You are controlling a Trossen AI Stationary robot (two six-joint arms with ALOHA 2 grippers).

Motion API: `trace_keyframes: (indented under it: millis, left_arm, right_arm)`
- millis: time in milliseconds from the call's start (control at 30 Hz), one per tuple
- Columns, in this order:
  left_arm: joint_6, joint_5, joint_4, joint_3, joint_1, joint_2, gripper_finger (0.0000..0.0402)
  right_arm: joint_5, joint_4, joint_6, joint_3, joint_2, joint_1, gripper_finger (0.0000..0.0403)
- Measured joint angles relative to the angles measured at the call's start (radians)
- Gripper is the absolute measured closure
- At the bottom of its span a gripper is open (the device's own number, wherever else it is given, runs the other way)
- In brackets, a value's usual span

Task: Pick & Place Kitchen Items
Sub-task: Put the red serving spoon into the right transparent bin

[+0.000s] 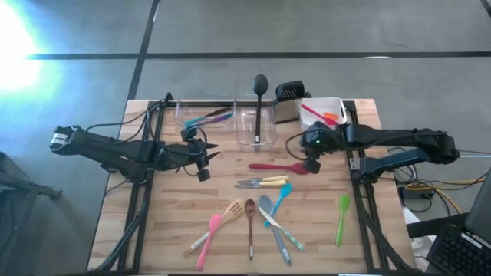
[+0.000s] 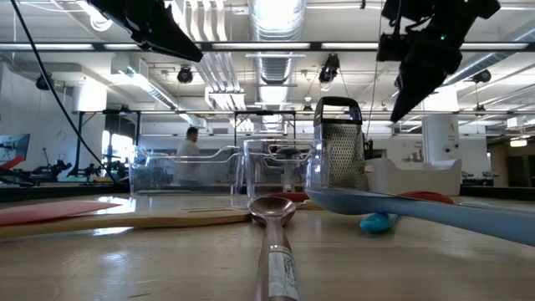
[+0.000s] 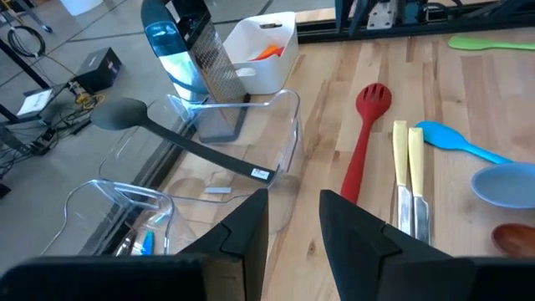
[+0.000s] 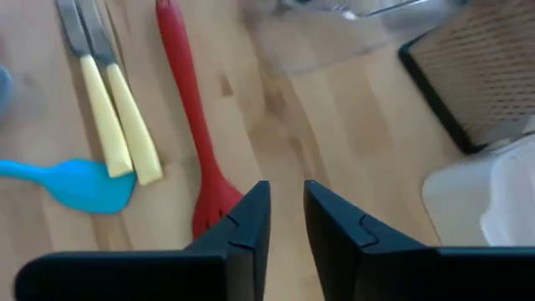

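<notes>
Several utensils lie flat on the wooden table: a red slotted spoon (image 1: pixel 278 166), two yellow-handled knives (image 1: pixel 262 182), a blue spoon (image 1: pixel 281 195), a green spatula (image 1: pixel 342 218), and pink, wooden and grey ones near the near edge (image 1: pixel 245 226). A black ladle (image 1: pixel 259 103) stands in a clear tub, leaning on its rim. My left gripper (image 1: pixel 203 170) (image 3: pixel 294 219) hangs open and empty, left of the red spoon's handle. My right gripper (image 1: pixel 311 164) (image 4: pixel 287 209) hovers narrowly open beside the red spoon's slotted head (image 4: pixel 213 205), off the table in the low view (image 2: pixel 414 84).
At the far edge stand a clear tub (image 1: pixel 204 116) holding black, blue and purple utensils, the ladle's clear tub (image 1: pixel 255 126), a steel box grater (image 1: pixel 289 98) and a white tub (image 1: pixel 326 112) with a red-orange tool. A person (image 2: pixel 191 146) stands far behind the table.
</notes>
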State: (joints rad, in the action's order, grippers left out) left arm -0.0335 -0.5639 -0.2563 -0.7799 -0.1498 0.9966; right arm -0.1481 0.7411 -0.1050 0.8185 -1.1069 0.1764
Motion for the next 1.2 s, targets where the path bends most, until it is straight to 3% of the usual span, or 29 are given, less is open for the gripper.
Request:
trace_keyframes:
  millis: [533, 967, 1200]
  left_arm:
    - [-0.002, -0.001, -0.017, 0.0, 0.0, 0.0, 0.029]
    - [-0.012, -0.002, -0.051, 0.0, 0.0, 0.0, 0.029]
    - [-0.012, -0.002, -0.055, 0.0, 0.0, 0.0, 0.029]
  right_arm:
    - [0.198, -0.095, 0.077, 0.005, -0.33, 0.025, 0.0222]
    - [0.339, -0.201, 0.099, 0.005, -0.518, 0.073, 0.0219]
    - [0.298, -0.206, 0.126, 0.01, -0.597, 0.072, 0.0223]
